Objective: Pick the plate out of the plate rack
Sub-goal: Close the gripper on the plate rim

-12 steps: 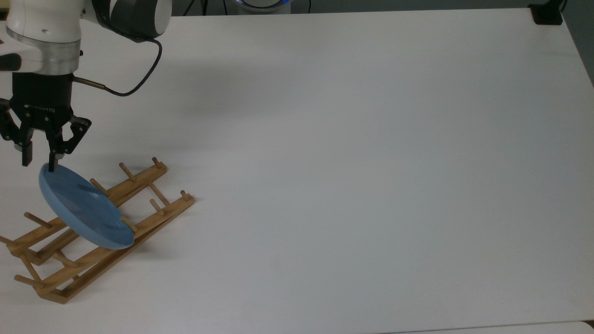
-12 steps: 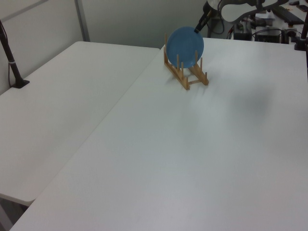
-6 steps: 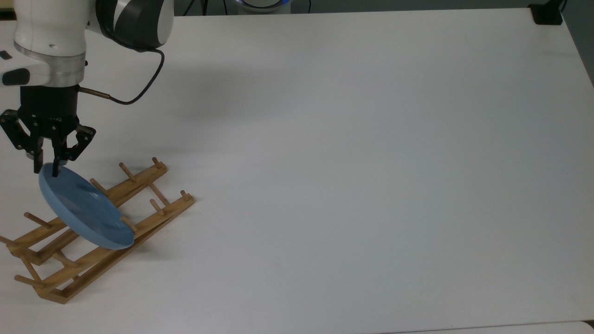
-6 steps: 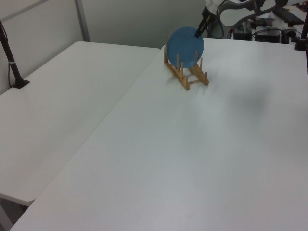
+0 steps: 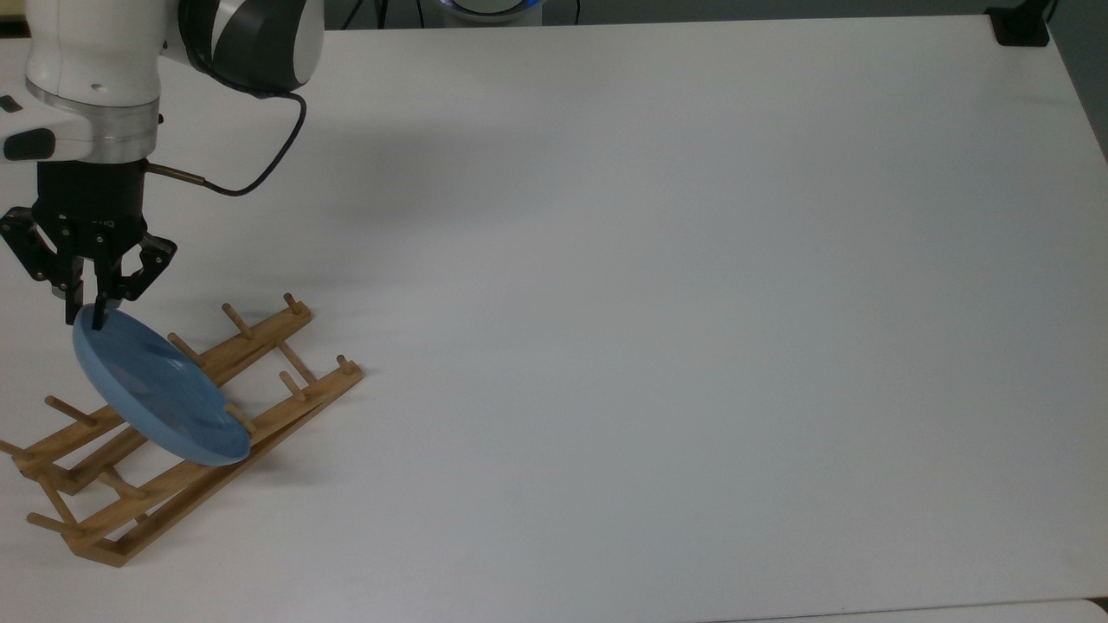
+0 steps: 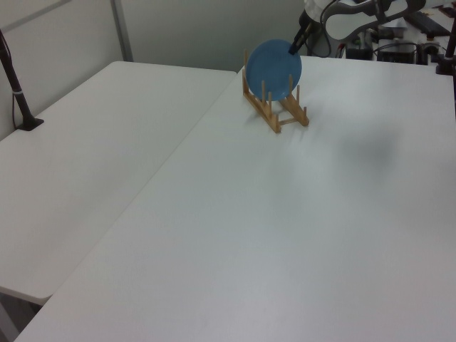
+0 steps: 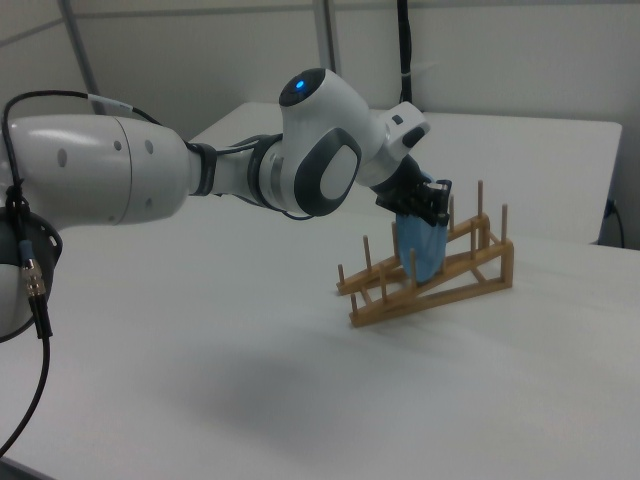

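We are seeing the gripper (image 5: 84,317) straddling the top rim of the plate (image 5: 160,391) from above at a slant, fingers narrowed around it. The plate is standing on edge between pegs of the plate rack (image 5: 186,424) (disc crosswise to the rails). Straight upward, open room is waiting.

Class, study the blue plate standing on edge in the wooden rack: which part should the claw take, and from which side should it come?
Grip the top rim of the plate, coming down from above. It stands on edge between the pegs of the plate rack, so only its upper edge is free. The claw is still part open around that rim.
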{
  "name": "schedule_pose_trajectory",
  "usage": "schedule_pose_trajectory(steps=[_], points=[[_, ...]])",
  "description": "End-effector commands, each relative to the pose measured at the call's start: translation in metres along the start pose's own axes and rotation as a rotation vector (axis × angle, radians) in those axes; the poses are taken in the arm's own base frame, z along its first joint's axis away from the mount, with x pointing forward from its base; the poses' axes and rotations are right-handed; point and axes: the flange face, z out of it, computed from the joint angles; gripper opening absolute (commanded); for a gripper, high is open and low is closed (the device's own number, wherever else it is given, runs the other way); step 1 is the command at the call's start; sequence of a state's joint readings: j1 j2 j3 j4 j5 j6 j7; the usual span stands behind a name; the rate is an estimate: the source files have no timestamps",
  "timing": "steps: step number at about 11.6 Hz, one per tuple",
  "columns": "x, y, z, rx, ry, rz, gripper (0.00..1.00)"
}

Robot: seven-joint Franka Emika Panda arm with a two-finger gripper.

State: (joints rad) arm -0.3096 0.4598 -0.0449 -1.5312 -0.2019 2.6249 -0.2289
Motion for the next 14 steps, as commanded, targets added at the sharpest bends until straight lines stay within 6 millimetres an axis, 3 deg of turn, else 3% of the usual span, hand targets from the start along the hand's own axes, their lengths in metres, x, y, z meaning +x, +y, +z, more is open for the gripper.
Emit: schedule_pose_trajectory(steps=[1,5,9,11,14], points=[[0.003,-0.001,-0.01,-0.011,0.026,-0.018,0.25],[0.005,-0.001,-0.014,-0.014,0.032,-0.02,0.24],[0.006,0.002,-0.018,-0.016,0.037,-0.016,0.15],[0.007,0.002,-0.02,-0.017,0.04,-0.019,0.05],[0.01,0.006,-0.029,-0.023,0.05,-0.02,0.02]])
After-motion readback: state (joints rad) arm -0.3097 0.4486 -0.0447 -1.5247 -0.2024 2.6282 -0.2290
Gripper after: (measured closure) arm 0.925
